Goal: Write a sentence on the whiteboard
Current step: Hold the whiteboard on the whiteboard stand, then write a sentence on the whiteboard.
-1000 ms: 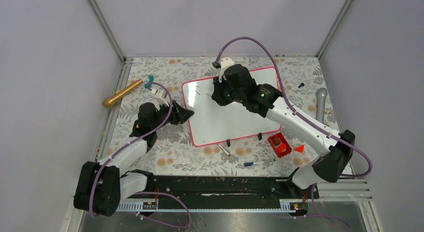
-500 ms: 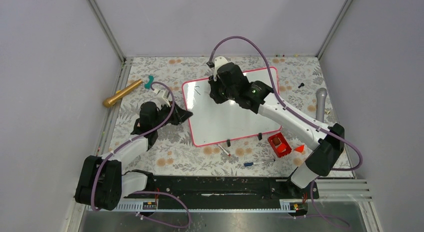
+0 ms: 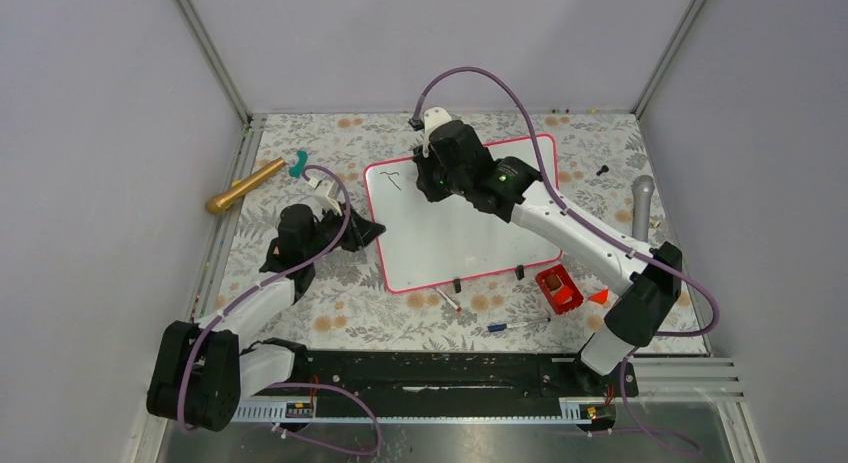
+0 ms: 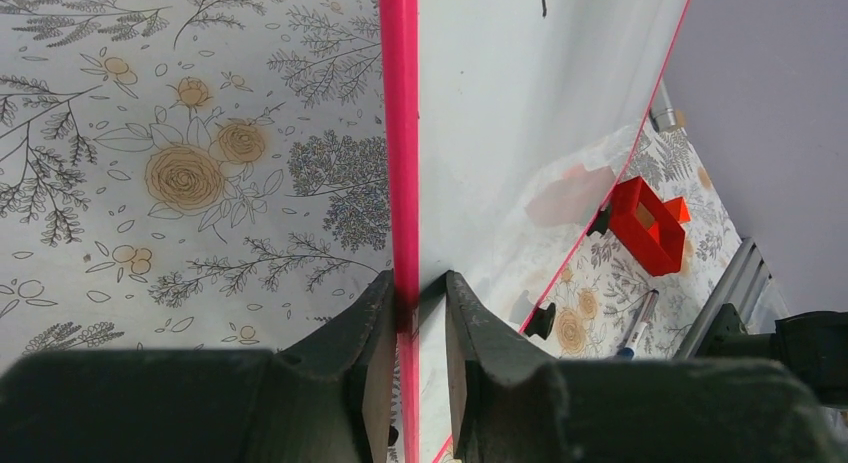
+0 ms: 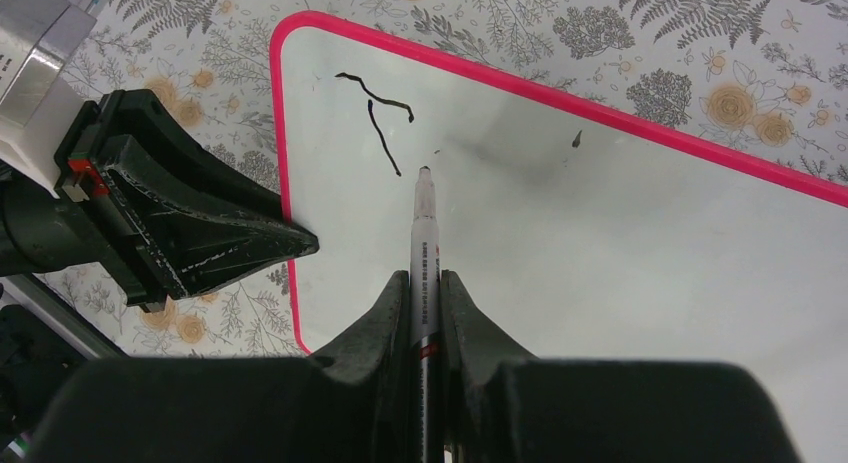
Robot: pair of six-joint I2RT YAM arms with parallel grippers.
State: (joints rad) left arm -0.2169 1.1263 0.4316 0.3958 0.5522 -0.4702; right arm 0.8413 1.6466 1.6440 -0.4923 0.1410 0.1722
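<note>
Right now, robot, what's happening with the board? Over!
Left jaws shut on edge of the pink-framed glossy whiteboard. Right jaws shut on a thin white marker pen, tip beside two black strokes. Nothing blocking the writing space.

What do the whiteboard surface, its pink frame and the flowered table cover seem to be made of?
The whiteboard: glossy white, likely a coated board; it mirrors the red box. Its frame: smooth, evenly pink-red, probably plastic. The table cover: matte, with printed flowers; paper or cloth, I cannot tell which.
</note>
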